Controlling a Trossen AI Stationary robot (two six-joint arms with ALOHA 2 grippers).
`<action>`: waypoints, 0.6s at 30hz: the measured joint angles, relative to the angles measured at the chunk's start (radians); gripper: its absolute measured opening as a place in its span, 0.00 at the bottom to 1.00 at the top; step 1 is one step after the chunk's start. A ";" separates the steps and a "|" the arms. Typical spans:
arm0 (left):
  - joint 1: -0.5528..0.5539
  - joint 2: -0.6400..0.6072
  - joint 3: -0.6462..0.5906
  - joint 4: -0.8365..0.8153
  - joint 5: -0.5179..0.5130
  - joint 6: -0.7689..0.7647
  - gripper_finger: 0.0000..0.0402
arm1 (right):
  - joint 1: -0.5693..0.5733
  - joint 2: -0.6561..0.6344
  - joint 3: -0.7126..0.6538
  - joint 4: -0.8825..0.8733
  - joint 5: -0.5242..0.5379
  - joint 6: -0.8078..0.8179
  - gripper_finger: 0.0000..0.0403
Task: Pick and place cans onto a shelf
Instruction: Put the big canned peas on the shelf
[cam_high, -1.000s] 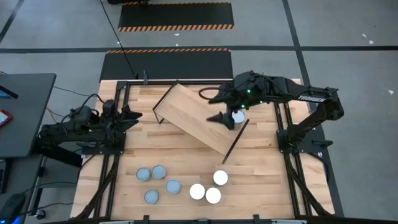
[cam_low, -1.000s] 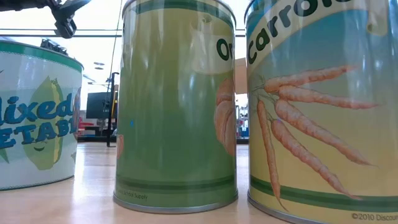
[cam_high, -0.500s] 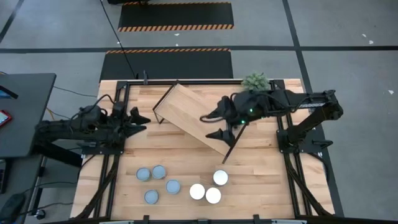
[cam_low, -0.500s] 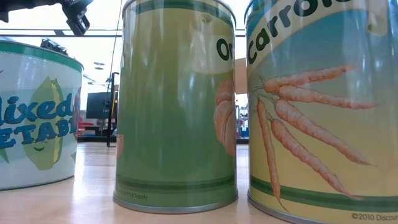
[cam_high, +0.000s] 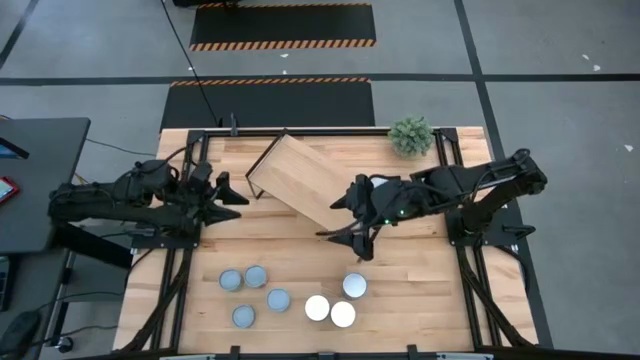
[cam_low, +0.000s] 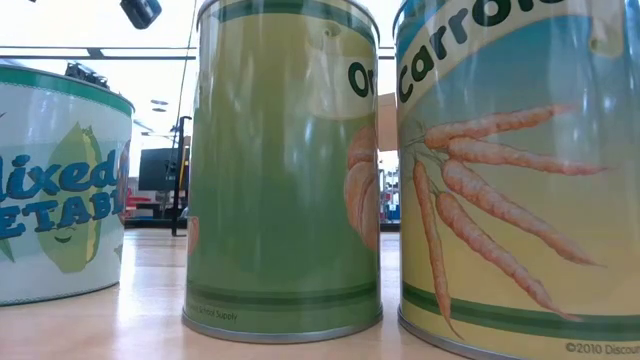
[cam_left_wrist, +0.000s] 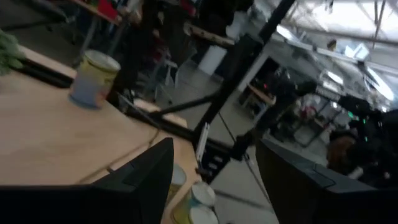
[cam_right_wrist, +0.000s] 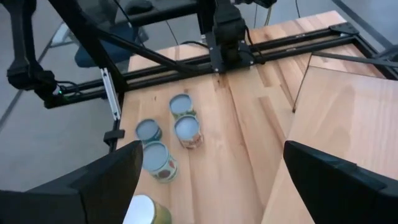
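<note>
The shelf (cam_high: 298, 183), a light wood board on a thin black frame, stands askew at the table's far middle. One can (cam_left_wrist: 92, 77) stands on a light wood surface, seen clearly only in the left wrist view. Several blue-grey-topped cans (cam_high: 256, 276) and three white-topped cans (cam_high: 342, 313) stand near the table's front edge. My right gripper (cam_high: 338, 218) is open and empty over the shelf's near right end; its wrist view (cam_right_wrist: 217, 199) looks at the blue-topped cans (cam_right_wrist: 186, 128). My left gripper (cam_high: 231, 197) is open and empty left of the shelf.
A small green plant (cam_high: 411, 135) stands at the table's far right. Black frame rails (cam_high: 196, 170) run along both table sides. In the low view three large labelled cans (cam_low: 285, 170) stand close before the camera.
My right gripper has drawn back from the shelf's far right end toward the table's near edge and a little left, staying open; the white-topped can seen there earlier is now under the arm. My left gripper has moved a little toward the right.
</note>
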 joint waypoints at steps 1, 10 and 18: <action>-0.012 0.015 0.016 -0.008 0.001 0.010 0.59 | 0.009 0.001 0.001 0.001 0.011 0.003 0.98; -0.137 0.125 0.142 -0.115 -0.048 0.075 0.59 | 0.057 0.002 0.001 -0.001 0.088 0.019 0.98; -0.265 0.203 0.200 -0.186 -0.126 0.075 0.59 | 0.057 0.002 0.001 -0.076 0.089 0.017 0.98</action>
